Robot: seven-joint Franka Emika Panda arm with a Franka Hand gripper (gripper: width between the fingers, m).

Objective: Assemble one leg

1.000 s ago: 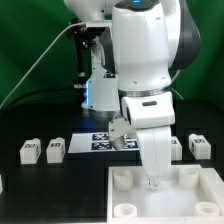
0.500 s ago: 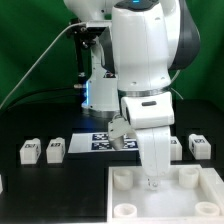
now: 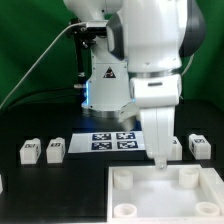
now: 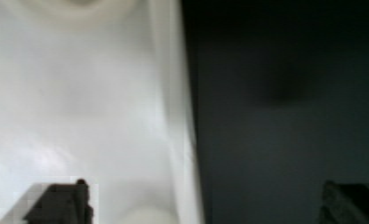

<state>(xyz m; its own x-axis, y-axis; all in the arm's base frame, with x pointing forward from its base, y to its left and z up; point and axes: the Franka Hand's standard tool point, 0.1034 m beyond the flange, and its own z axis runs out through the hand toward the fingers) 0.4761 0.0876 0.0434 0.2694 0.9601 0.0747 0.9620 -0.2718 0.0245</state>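
Observation:
Two small white legs with tags lie on the black table at the exterior view's left [image 3: 29,151] [image 3: 56,149]. Another leg [image 3: 200,146] lies at the right. My gripper [image 3: 157,160] points down over the far edge of the large white tray-like piece [image 3: 150,200], between its two far corner sockets. In the wrist view the gripper [image 4: 206,205] is open and empty. One fingertip [image 4: 56,203] is over the white piece [image 4: 83,110], the other over the dark table.
The marker board [image 3: 112,141] lies behind the tray-like piece. A fourth small white part [image 3: 176,147] shows partly behind the gripper. Round sockets [image 3: 122,179] [image 3: 186,177] stand on the tray-like piece. A bit of white part [image 3: 2,182] sits at the left edge.
The arm has risen slightly. The gripper has moved slightly toward the exterior view's right and back, from over the tray-like piece to its far edge.

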